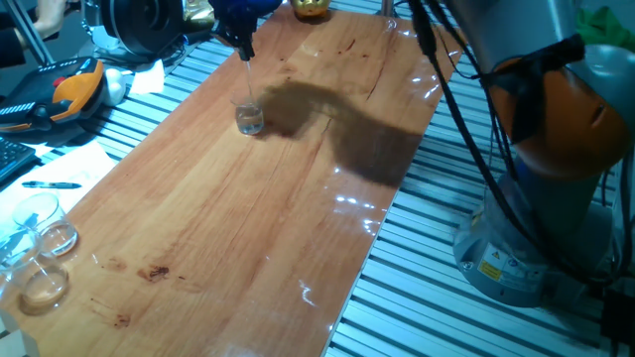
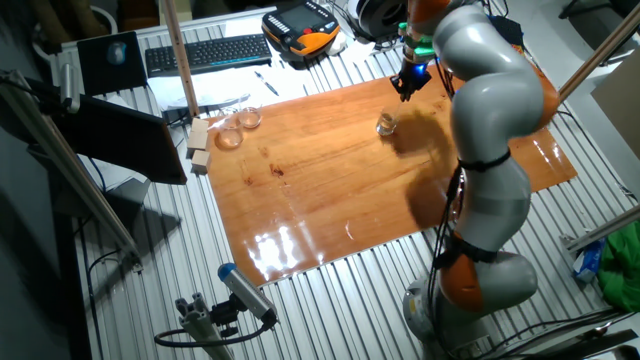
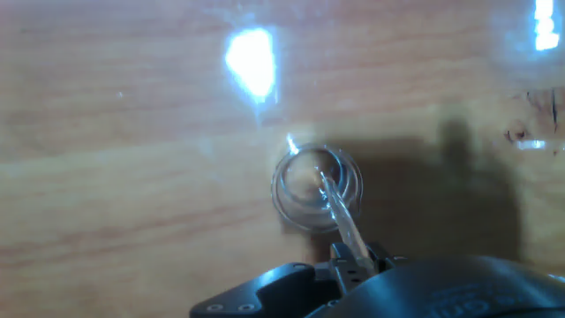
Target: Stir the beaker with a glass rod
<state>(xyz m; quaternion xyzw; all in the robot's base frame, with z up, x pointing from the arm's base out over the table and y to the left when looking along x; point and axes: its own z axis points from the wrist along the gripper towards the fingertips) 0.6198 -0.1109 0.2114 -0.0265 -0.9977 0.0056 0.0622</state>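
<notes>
Over on the left edge of the wooden table (image 1: 248, 228) sit some bigger glass dishes (image 1: 40, 253), not part of this. Moving right, the beaker (image 1: 249, 118) stands on the far half of the board, with the glass rod (image 1: 246, 77) running down into it from the gripper (image 1: 241, 45), which is pinched tight on the rod's top. Hand view shows the rod tip inside the rim, so I'd say the pickup and dip are done; the swirling and pulling out look like what's left

Glass rod (image 3: 338, 210) – apparently inside beaker (image 3: 315, 187).
</notes>
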